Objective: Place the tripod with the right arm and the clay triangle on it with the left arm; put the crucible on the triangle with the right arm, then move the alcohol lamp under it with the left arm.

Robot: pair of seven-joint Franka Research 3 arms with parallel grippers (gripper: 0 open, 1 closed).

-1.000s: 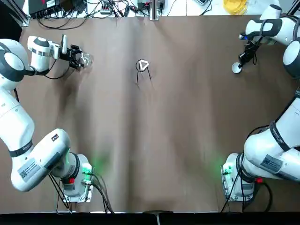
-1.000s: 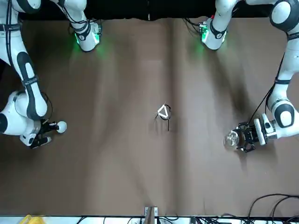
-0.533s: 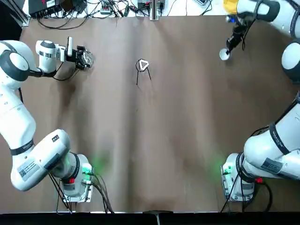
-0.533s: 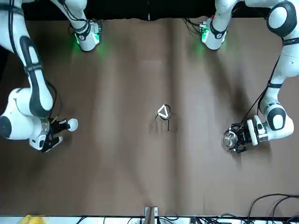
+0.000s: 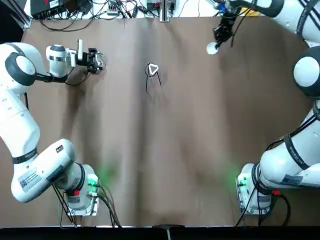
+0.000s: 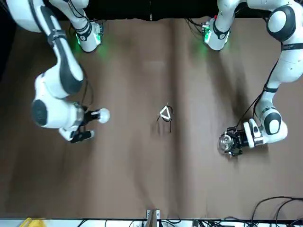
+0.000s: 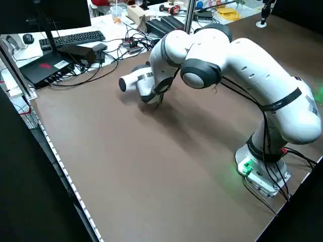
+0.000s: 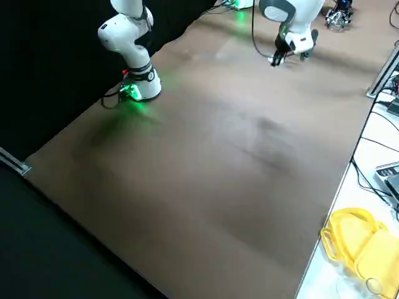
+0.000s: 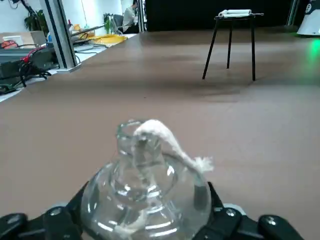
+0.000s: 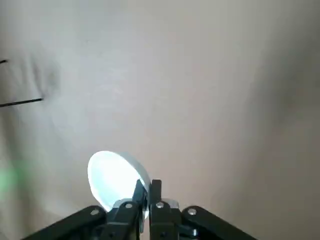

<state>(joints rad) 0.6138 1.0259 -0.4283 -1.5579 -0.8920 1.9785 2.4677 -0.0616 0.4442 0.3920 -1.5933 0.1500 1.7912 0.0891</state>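
The right hand (image 10: 148,192) is pinching the cup (image 10: 116,181) between its fingertips; the left hand (image 9: 147,212) is gripping the glass lamp (image 9: 150,195).

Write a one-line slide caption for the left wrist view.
Clear glass alcohol lamp in the left pincer, with the tripod standing beyond, topped by the clay triangle.

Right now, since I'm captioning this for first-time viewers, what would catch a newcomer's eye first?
Probably the two big white arms, one at each side of the table. Next, the clear glass alcohol lamp held in the left gripper and the white crucible in the right gripper, both away from the tripod near the table's middle.
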